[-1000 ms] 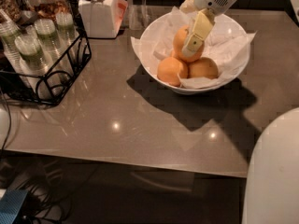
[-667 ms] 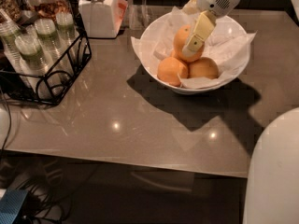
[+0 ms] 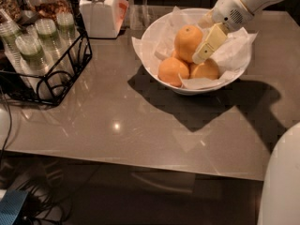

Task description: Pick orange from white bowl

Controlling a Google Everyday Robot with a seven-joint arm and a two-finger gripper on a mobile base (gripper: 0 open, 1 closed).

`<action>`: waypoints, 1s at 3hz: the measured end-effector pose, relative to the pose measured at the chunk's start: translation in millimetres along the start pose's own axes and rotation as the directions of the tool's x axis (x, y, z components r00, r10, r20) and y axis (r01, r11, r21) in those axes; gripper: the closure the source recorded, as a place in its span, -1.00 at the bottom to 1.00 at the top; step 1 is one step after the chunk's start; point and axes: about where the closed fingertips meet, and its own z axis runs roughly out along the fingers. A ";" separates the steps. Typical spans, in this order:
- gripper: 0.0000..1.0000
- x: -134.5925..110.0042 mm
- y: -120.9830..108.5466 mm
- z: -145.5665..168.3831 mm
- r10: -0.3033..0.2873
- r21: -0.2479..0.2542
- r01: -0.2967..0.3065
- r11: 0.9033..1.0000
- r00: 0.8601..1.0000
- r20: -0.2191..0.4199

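The white bowl (image 3: 154,29), lined with crumpled white paper, stands at the back right of the grey table. The orange (image 3: 187,41), the largest fruit, sits on top of two smaller oranges (image 3: 172,71) in the bowl. My gripper (image 3: 191,50) reaches down into the bowl from the upper right. One cream finger (image 3: 209,43) lies against the orange's right side. The other finger shows beyond the fruit, at its upper right. The gripper is still wide open beside the orange.
A white lidded jar (image 3: 99,11) stands at the back, left of the bowl. A black wire rack (image 3: 49,67) with green-lidded cups is at the left. Part of the robot's white body (image 3: 283,182) fills the lower right corner. The table's front edge (image 3: 140,165) runs across below.
One finger has shifted from across the front of the orange to its right side. The orange shows more fully. The bowl and the other oranges have not moved.
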 end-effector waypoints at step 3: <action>0.31 -1.0 -1.2 1.0 -0.001 0.003 0.001 1.000 1.000 0.002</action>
